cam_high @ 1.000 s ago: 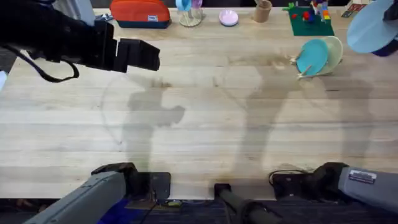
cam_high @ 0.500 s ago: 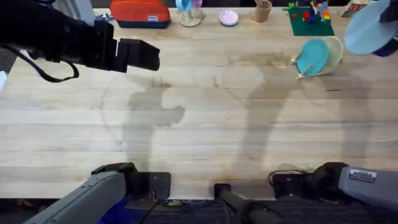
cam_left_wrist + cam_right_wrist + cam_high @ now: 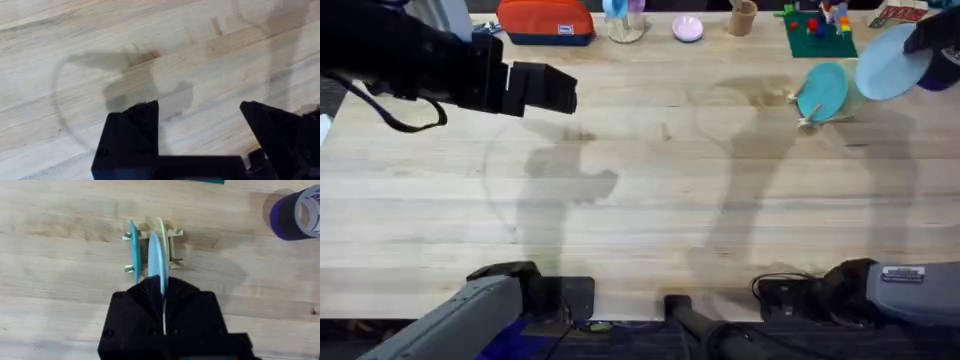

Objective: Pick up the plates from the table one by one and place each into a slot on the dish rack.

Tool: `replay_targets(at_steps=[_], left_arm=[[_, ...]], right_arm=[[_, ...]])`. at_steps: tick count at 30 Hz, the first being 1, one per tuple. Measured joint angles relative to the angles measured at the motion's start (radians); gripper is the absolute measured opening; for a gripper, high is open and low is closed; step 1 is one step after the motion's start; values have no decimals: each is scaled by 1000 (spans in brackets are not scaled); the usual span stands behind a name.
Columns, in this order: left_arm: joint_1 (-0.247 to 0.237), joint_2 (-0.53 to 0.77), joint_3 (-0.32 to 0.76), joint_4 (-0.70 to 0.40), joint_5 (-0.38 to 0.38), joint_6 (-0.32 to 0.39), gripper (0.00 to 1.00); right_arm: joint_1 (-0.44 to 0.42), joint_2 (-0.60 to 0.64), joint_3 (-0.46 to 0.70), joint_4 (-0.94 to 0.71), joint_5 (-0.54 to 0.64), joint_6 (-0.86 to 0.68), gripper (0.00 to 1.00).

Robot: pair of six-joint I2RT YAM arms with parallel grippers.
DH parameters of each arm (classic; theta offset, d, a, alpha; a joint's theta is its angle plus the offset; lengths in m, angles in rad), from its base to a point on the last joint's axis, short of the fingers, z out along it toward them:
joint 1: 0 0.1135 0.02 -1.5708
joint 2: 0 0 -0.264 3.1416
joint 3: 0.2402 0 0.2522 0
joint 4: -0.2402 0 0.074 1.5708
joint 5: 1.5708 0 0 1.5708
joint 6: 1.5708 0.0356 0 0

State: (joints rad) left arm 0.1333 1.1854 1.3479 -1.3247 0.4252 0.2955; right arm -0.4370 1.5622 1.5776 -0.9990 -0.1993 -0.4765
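Upper right: your right fingers (image 3: 163,305) pinch the pale-blue plate (image 3: 886,64) above the rack (image 3: 172,247); lower it between teal and cream plates. Left fingers (image 3: 200,130) spread, idle.

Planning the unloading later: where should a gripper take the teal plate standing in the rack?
By its upper rim, from above. The teal plate stands on edge between the rack's pegs, a cream plate close beside it, so likely only the top edge is free.

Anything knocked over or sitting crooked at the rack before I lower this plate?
Nothing stands out. The small pale wooden dish rack stands level with a teal plate and a cream plate upright in its slots. The right gripper holds the pale sky-blue plate edge-on above it.
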Motion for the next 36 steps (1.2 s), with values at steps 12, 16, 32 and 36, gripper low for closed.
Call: replay_targets(at_steps=[12, 16, 32, 36], left_arm=[[0, 0, 0, 0, 0, 0, 993], [0, 0, 0, 0, 0, 0, 993], [0, 0, 0, 0, 0, 0, 993], [0, 0, 0, 0, 0, 0, 993]], right_arm=[[2, 32, 0, 26, -8, -4, 29], [17, 49, 0, 36, -7, -4, 29], [80, 91, 0, 72, -7, -7, 29], [80, 90, 0, 86, 3, -7, 28]])
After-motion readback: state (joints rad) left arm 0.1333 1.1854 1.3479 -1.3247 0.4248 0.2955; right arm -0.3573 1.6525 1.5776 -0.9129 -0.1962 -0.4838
